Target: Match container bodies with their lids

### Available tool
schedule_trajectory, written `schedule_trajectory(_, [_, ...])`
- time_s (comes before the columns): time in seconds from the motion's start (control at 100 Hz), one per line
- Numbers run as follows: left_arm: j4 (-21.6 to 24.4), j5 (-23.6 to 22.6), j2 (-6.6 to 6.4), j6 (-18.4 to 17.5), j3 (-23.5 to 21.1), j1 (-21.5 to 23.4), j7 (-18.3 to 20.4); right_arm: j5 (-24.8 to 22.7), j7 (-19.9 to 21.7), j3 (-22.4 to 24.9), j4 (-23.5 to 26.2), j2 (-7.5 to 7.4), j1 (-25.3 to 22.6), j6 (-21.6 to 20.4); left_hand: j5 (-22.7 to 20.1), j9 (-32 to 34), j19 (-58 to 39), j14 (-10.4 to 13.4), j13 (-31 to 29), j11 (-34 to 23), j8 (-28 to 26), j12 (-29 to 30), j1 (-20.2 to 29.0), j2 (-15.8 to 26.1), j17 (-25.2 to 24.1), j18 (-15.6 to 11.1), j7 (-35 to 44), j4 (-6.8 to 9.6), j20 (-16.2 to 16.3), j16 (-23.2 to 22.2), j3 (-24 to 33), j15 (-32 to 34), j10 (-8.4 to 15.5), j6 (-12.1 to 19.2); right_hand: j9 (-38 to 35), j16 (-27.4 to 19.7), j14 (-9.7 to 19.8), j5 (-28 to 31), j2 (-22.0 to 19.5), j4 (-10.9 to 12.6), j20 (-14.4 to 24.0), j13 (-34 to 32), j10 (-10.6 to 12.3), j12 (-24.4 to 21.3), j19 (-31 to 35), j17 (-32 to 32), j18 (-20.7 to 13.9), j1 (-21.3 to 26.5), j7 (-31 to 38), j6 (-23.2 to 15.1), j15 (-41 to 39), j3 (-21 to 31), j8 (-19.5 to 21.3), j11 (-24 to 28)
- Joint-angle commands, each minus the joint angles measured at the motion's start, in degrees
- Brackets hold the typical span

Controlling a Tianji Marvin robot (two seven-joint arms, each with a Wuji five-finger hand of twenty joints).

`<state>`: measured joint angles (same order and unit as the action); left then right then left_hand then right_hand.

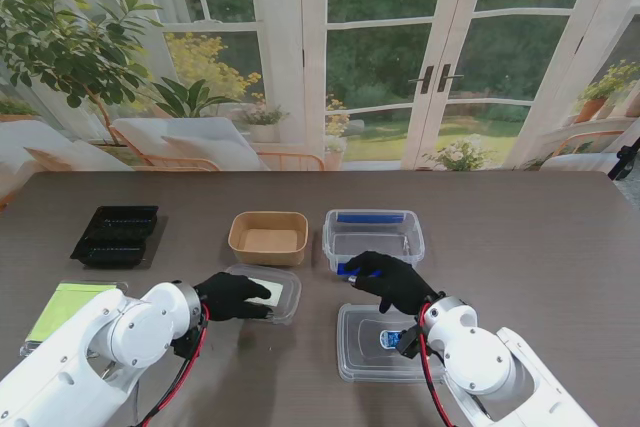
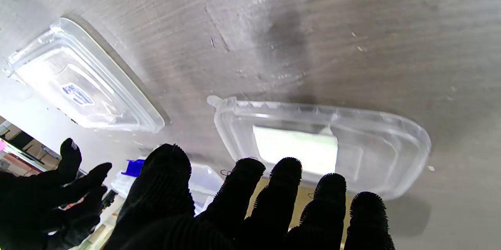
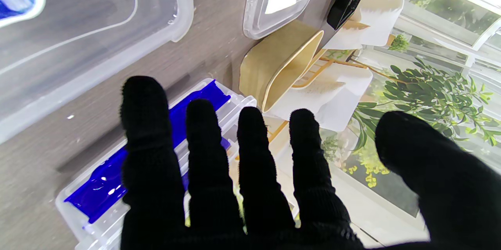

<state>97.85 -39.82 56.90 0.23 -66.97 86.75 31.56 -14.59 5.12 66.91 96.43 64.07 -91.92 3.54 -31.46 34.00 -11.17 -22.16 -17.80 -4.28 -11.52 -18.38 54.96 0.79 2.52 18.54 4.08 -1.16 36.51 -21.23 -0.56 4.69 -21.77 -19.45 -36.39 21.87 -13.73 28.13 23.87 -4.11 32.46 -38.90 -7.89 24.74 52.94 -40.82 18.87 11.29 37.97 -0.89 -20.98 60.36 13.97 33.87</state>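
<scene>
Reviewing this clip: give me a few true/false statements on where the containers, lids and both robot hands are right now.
1. The brown paper bowl has a lid on it. False: it is open.
2. The left robot hand is over the small clear plastic lid. True.
3. The right robot hand holds the large clear flat lid. False: that lid lies on the table, nearer to me than the hand.
4. The clear plastic box with blue clips is uncovered. True.
5. The black plastic tray sits on the right. False: far left.
</scene>
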Motion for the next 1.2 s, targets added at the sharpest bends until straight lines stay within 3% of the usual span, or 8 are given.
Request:
schedule_trajectory(0.0, [1.36,-0.51,0.1,-0.76,-1.35,0.8,0.33,-0.35,0.47,-0.46,0.03,0.15,-0.4,-0.42,1.56,-0.43,-0.19,-0.34,0.14,-0.48,0.43,-0.64,0.04,3.3,0.82,-0.57,-0.8,1.08,0.27,-0.59,-0.48,1.05,-0.44,-0.37,-1.93,0.16,-0.68,1.62,-0.88,-0.1,-0.37,-2.12,-0.81,-0.44,0.01,27.99,0.74,-0.12,-0.05,-0.02,-0.4,-0.4,-0.29,-0.63])
schedule_trajectory(0.28, [1.28,-3.18,1.1,-4.51,-8.6,5.47,-6.11,-2.81,-0.91,-2.0,0.76,0.22,-0.74,0.22,-1.13,5.38,-5.74,-2.84,-6.6,-2.38,0.55,-3.05,1.52,2.73,7.81,2.42,0.13,1.1,5.32,-4.73,-0.22,6.48,-2.24,-1.43,-6.8,3.07,-2.61,3.23,-0.44,-0.21,1.86,-8.29,-2.3,-0.41,10.1,21.52,3.18,-0.65,-0.04,0.64,-7.6,0.73,-0.36,-0.43])
schedule_trajectory(0.49, [-1.01,-1.74,1.22,-5.26,-12.32,6.37,-6.63,-5.0,-4.04,-5.14,1.55,0.97,0.39,4.42,-2.21,11.26,-26.34,-6.56,-12.57,-6.18,0.8,-12.22,4.46,2.43,9.4,3.98,0.42,1.43,22.63,-17.2,0.09,20.36,-3.65,-2.57,-14.54,8.3,-5.48,3.49,-0.17,-0.18,5.0,-20.55,-4.48,1.89,24.49,9.22,8.0,-0.73,-0.64,1.04,-22.17,2.03,-0.58,2.7])
schedule_trajectory(0.63, [-3.26,-0.46,1.28,-4.99,-13.42,5.8,-6.83,-7.3,-3.85,-8.7,1.81,1.04,3.11,8.79,-3.24,15.2,-56.05,-7.87,-17.4,-11.2,1.28,-22.84,10.11,1.85,8.51,4.13,0.61,1.65,17.71,-26.86,0.52,35.86,-4.5,-3.22,-23.32,11.62,-5.0,1.91,-0.48,0.46,7.31,-34.21,-4.61,5.19,35.47,-6.13,11.76,-0.88,-2.97,0.7,-34.52,3.29,-1.7,7.47])
schedule_trajectory(0.77, [-4.74,0.45,1.13,-4.19,-13.98,5.04,-5.69,-8.76,-3.75,-12.95,1.02,1.37,6.78,13.13,-4.15,18.57,-68.05,-7.59,-22.6,-19.63,2.3,-36.16,13.88,1.47,14.72,5.24,0.56,1.46,20.04,-35.69,1.36,51.97,-4.76,-3.6,-29.48,18.99,-0.81,3.06,-0.19,1.37,5.76,-35.63,-3.84,10.42,44.49,-20.02,12.59,-0.44,-3.58,1.11,-53.88,6.14,-2.08,13.23])
schedule_trajectory(0.82, [-5.17,0.39,1.05,-4.15,-14.2,4.82,-5.29,-9.84,-3.52,-14.49,0.53,1.38,8.16,14.32,-4.52,20.09,-70.75,-6.8,-25.13,-23.44,2.55,-40.64,13.68,1.59,17.74,5.65,0.75,1.4,22.76,-38.12,1.25,57.39,-4.48,-3.79,-31.18,21.02,1.64,3.51,-0.2,1.66,4.54,-35.78,-2.9,12.22,47.55,-23.95,11.21,-0.71,-3.67,1.0,-59.13,6.89,-2.11,15.11])
schedule_trajectory(0.96, [-6.28,1.15,0.91,-3.77,-14.62,4.28,-4.33,-13.07,-0.49,-16.62,1.52,0.54,9.98,17.48,-5.55,25.02,-77.37,-5.2,-32.4,-32.72,3.46,-48.25,13.39,1.72,26.31,7.7,0.94,1.22,28.12,-40.91,1.06,69.05,-4.01,-3.4,-35.38,26.7,9.68,4.21,-0.66,2.71,7.76,-36.17,0.36,17.45,59.78,-26.5,-0.59,-0.66,-3.75,0.54,-70.59,8.92,-2.11,20.57])
schedule_trajectory(1.19, [-7.33,3.74,0.9,-2.65,-14.57,3.63,-3.52,-13.11,3.09,-20.74,-0.41,0.11,14.32,20.77,-7.75,30.85,-84.89,-4.07,-40.74,-37.99,3.86,-50.18,12.81,1.77,36.85,9.84,1.92,1.12,26.55,-38.89,0.87,76.41,-3.49,-3.63,-41.58,32.9,16.76,5.57,-0.78,3.24,11.76,-36.38,3.19,23.1,67.03,-27.98,-8.85,-1.01,-4.11,1.05,-79.84,10.02,-2.29,26.03])
